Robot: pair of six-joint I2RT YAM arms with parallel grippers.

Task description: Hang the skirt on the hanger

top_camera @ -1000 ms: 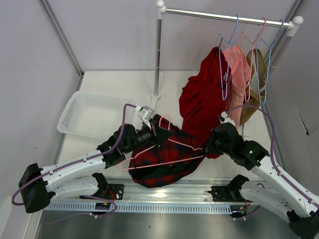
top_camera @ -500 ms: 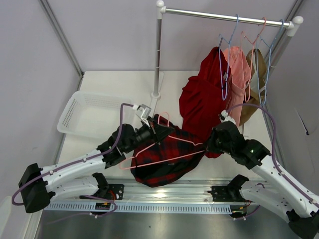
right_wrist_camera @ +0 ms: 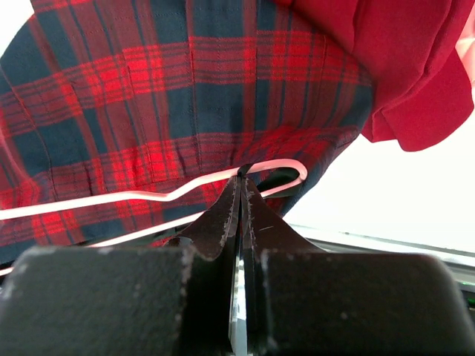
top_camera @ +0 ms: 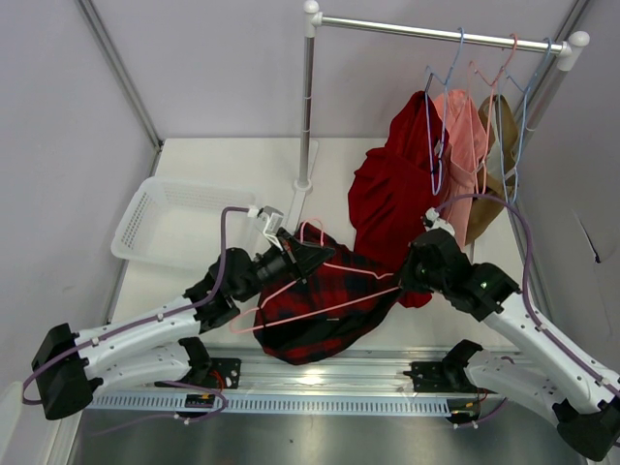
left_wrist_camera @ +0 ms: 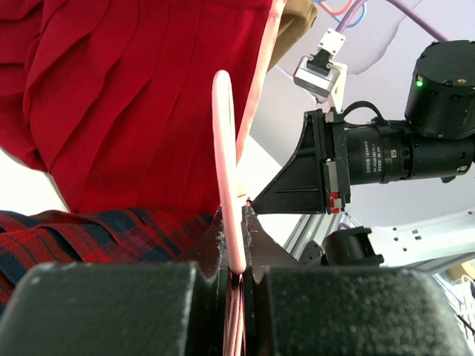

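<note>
Pink hanger [left_wrist_camera: 225, 148] tight in closed left claw [left_wrist_camera: 236, 222]; right claw [right_wrist_camera: 241, 182] closed too, tips at hanger's corner.

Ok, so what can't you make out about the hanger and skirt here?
- Left wrist view: the hanger below the left gripper, blocked by the gripper's own body.
- Right wrist view: whether the right gripper pinches hanger, skirt or both; its shut jaws cover the contact.
- Top view: whether the skirt is threaded on; folds hide it.
</note>
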